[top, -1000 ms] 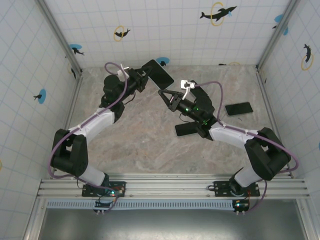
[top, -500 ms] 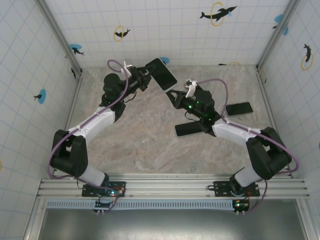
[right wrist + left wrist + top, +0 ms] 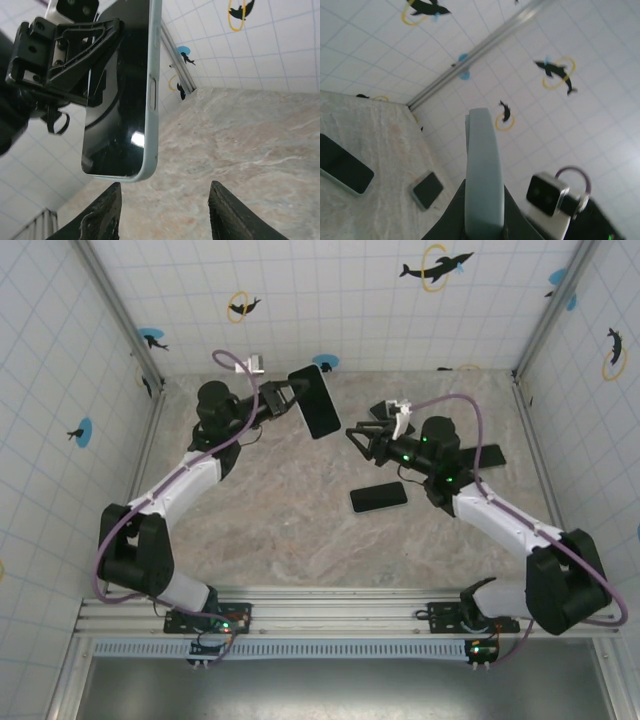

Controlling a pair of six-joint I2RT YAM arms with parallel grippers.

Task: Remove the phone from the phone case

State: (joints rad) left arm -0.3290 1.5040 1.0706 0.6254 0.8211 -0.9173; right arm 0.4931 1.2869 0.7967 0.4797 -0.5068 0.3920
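The left gripper (image 3: pixel 283 393) is clamped shut on the cased phone (image 3: pixel 315 400). It holds the phone raised over the back middle of the tabletop (image 3: pixel 280 530), dark face toward the right gripper (image 3: pixel 358 434), presumably to present it. The right gripper's jaws stand apart and empty, near the phone but not touching.

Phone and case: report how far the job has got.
Done: left gripper holds the cased phone off the table. In hand: right gripper is open beside it, not touching. Left: the pale case rim wraps the dark screen, so separating them remains.
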